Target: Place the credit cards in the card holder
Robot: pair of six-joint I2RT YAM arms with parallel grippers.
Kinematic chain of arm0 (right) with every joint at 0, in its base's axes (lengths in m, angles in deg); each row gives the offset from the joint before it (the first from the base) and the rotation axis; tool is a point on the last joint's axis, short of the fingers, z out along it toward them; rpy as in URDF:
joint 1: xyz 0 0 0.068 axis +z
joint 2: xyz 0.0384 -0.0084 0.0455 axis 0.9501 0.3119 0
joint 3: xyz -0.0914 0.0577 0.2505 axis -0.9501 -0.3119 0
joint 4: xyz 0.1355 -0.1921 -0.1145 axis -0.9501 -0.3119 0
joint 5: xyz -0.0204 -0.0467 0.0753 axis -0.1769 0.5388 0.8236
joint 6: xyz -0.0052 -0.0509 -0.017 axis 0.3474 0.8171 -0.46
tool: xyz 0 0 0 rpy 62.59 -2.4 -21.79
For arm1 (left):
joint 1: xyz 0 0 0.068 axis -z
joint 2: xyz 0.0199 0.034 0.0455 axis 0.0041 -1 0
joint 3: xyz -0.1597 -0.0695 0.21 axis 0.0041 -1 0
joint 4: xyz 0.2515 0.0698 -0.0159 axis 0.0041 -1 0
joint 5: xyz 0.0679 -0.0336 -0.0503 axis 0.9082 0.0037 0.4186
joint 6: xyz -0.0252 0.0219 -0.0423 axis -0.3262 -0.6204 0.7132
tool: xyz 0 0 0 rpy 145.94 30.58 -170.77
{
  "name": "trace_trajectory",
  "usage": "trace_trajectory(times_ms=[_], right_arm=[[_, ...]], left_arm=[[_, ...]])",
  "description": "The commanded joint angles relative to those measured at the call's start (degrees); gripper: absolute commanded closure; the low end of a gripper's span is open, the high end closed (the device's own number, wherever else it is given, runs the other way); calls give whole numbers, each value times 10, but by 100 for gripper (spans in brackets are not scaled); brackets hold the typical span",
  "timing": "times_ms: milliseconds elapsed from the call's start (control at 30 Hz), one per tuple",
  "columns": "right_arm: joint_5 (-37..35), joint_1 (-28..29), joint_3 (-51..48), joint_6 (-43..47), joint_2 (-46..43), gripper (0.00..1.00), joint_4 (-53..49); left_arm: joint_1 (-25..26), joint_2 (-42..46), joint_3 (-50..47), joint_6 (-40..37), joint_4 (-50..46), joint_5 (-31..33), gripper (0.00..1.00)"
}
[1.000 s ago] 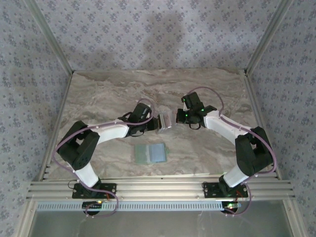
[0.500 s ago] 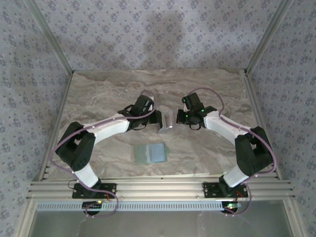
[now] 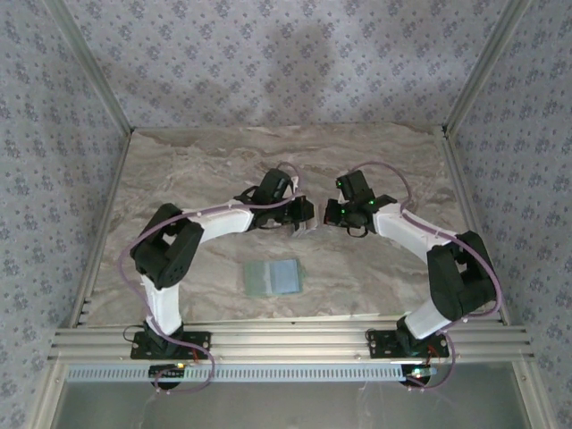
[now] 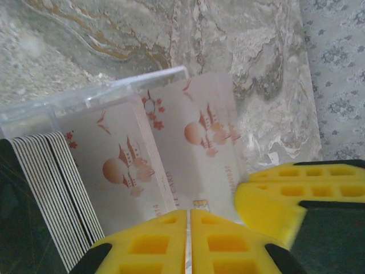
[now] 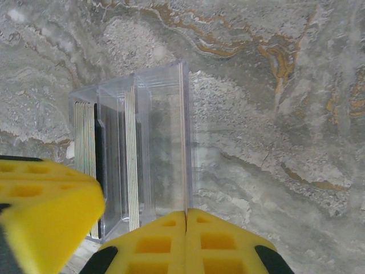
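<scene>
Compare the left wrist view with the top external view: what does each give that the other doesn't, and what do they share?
Left wrist: red-orange print on the faces of the cards, and the striped edges of a stack of them. Top external: the flat green card holder lying on the marble table nearer the arm bases, apart from both arms. Shared: the clear case of cards between the left end effector and the right end effector.
</scene>
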Motion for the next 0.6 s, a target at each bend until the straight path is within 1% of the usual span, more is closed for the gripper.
trace_trajectory(times_ms=[0,233,567], right_arm=[[2,-6,-8,-12,-15,100,-9],[6,-9,-11,-14,-21,100,-9],[5,-13,-12,-15,-28,100,-12]], left_arm=[[5,-14,30,15,28,-35,90],[11,-42,53,23,40,-59,88],[15,-69,74,26,26,-52,87]])
